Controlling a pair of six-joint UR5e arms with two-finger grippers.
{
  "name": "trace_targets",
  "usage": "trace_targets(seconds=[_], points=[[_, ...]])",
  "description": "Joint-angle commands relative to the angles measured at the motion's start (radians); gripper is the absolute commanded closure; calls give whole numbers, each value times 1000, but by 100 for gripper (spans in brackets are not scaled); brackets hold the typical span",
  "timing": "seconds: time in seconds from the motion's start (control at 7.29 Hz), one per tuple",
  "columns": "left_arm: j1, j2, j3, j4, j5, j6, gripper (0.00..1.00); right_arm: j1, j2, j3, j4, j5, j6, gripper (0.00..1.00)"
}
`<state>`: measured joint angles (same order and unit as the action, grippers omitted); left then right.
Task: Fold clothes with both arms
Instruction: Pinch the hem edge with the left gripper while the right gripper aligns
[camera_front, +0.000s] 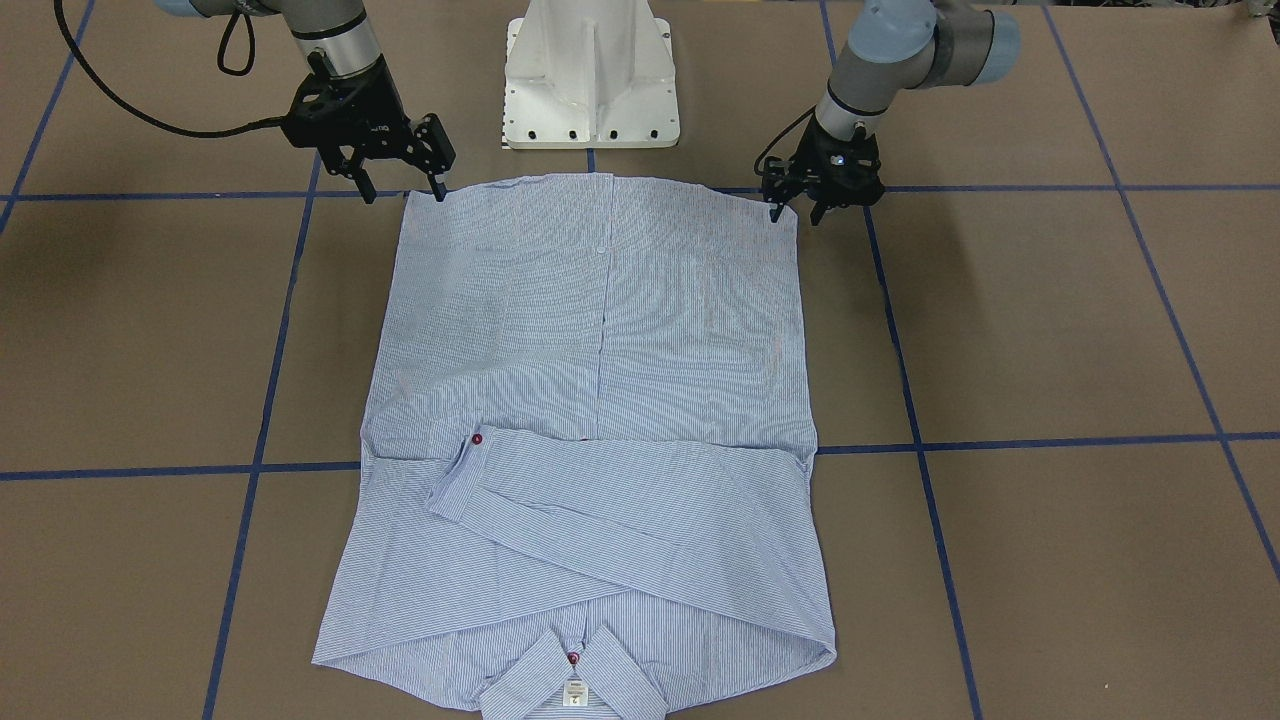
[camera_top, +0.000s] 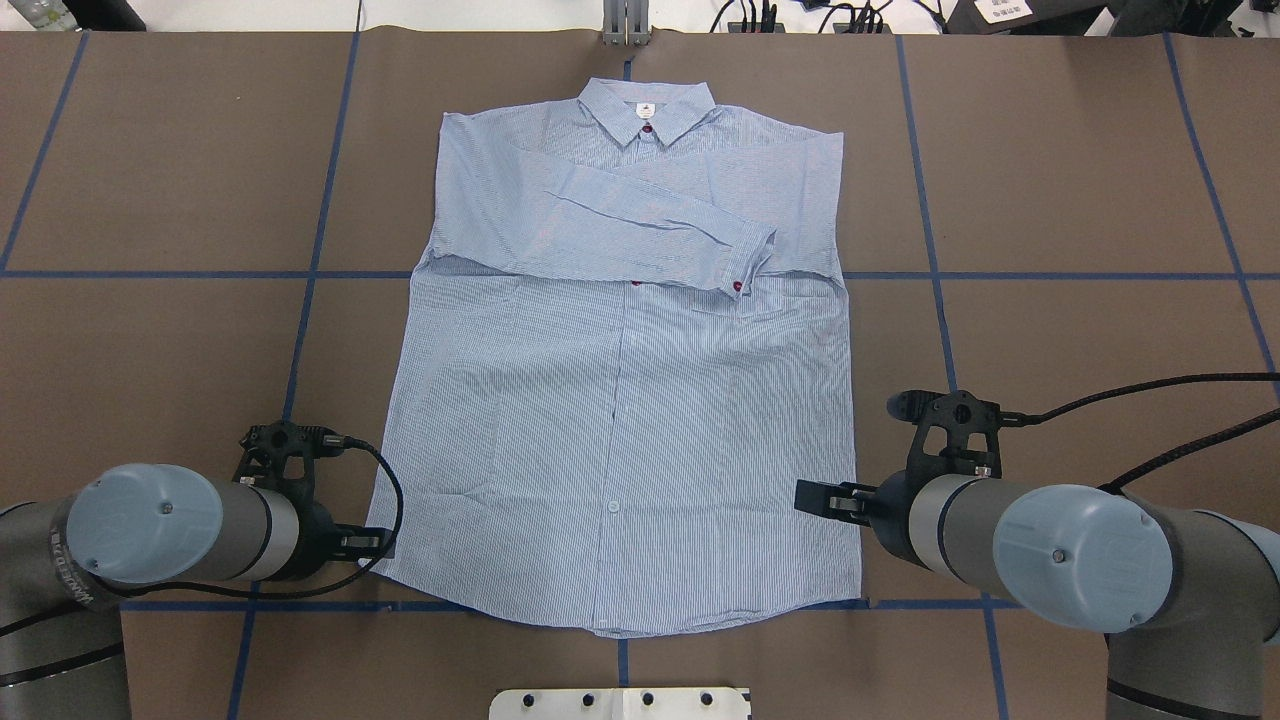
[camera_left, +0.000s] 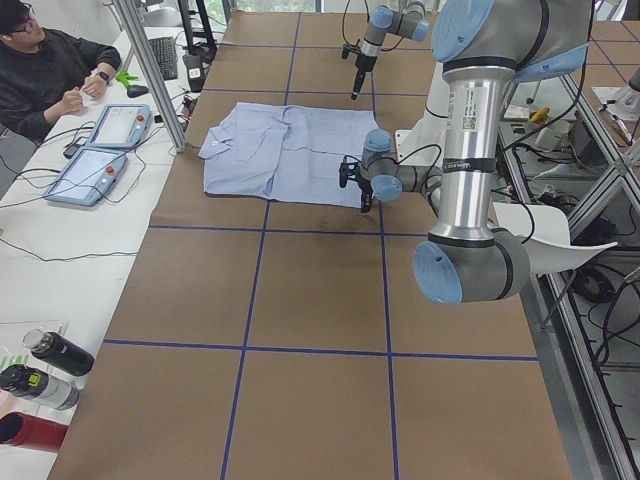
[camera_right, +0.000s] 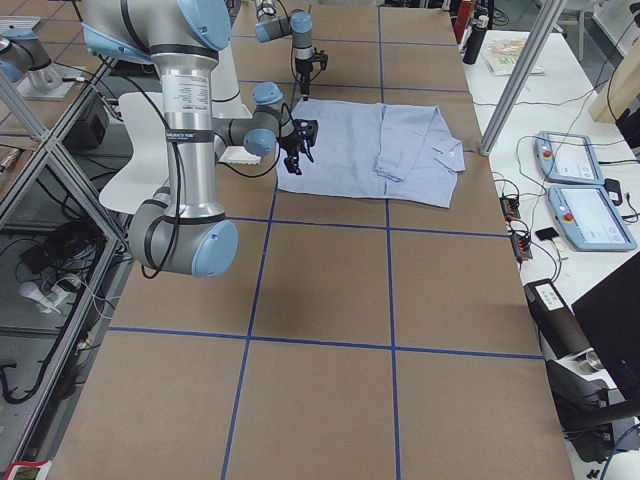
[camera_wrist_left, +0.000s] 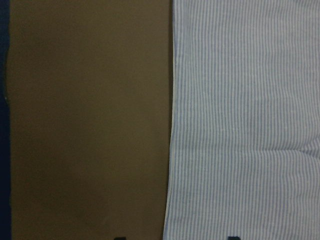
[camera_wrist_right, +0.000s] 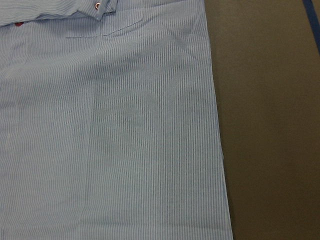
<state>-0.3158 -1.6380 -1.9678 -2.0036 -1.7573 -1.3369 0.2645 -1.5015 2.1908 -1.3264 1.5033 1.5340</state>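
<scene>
Shirt (camera_front: 600, 400): sleeves folded. Left gripper (camera_front: 795, 213) and right gripper (camera_front: 405, 190), fingers apart, at hem corners; next, pinch both.

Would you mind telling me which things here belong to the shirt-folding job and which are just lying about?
Part of the job:
- shirt
- left gripper
- right gripper

Just lying about:
- two tablets
- keyboard
- bottles
- white pedestal base
</scene>
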Motion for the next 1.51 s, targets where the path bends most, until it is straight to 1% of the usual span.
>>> trace_targets(seconds=[0.0, 0.14, 0.41, 0.55, 1.1, 1.37], points=[[17, -25, 23, 0, -1, -30, 46, -1, 0, 0, -1, 0, 0, 0], [17, -23, 23, 0, -1, -30, 59, -1, 0, 0, 1, 0, 0, 0], [17, -22, 9, 5, -5, -33, 95, -1, 0, -2, 1, 0, 0, 0], [17, -22, 6, 5, -5, -48, 100, -1, 1, -2, 1, 0, 0, 0], [12, -19, -2, 6, -4, -67, 100, -2, 0, -17, 3, 0, 0, 0], [12, -26, -3, 6, -5, -67, 100, -16, -45, -16, 38, -2, 26, 0]])
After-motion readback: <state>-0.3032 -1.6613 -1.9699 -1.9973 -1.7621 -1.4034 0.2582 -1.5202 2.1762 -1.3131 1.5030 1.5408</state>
